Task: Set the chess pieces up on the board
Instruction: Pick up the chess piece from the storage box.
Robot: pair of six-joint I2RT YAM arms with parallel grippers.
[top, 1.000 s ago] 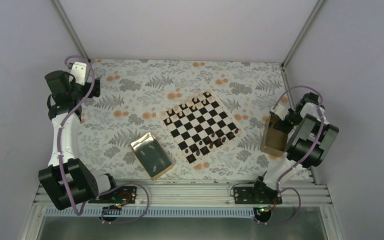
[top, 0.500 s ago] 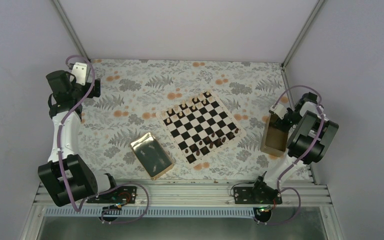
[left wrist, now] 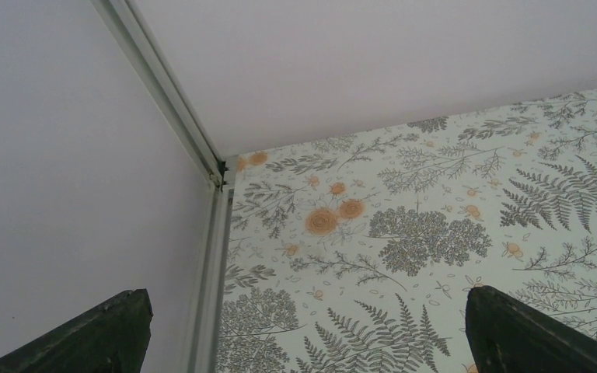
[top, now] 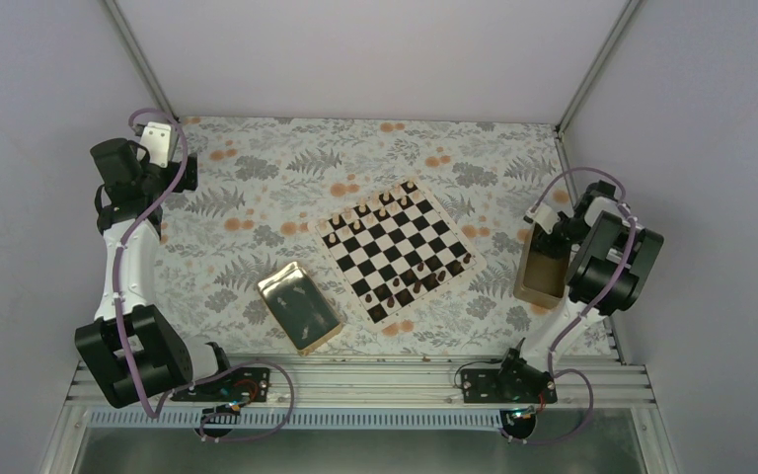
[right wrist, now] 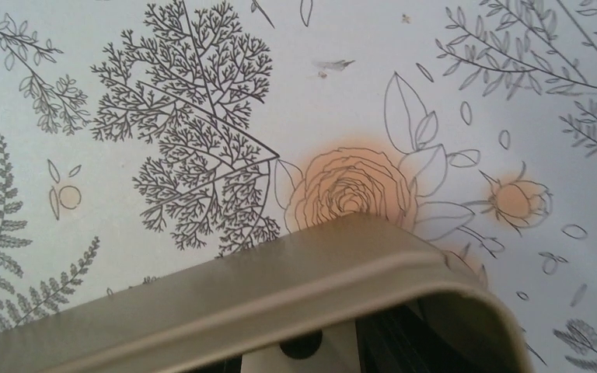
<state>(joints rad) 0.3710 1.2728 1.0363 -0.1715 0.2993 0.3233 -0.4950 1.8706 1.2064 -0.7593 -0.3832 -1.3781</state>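
Observation:
The board (top: 396, 248) lies turned at an angle in the middle of the table. Light tan chess pieces (top: 367, 209) line its far left side and dark brown ones (top: 420, 276) stand along its near right side. My right gripper (top: 551, 240) reaches down into the small tan box (top: 540, 277) at the right. In the right wrist view the box rim (right wrist: 280, 286) fills the bottom and hides the jaws and what lies inside. My left gripper (left wrist: 308, 336) hangs open and empty over the table's far left corner, with its dark fingertips (left wrist: 109, 330) far apart.
A shiny gold tray (top: 299, 306) sits near the front, left of the board, with small pale shapes in it. Walls and metal posts (left wrist: 172, 93) close in the table on three sides. Both arm bases stand on the front rail (top: 375, 380).
The right arm has swung slightly left and its wrist now sits more over the tan box. The left arm shifted a little early on, then held still.

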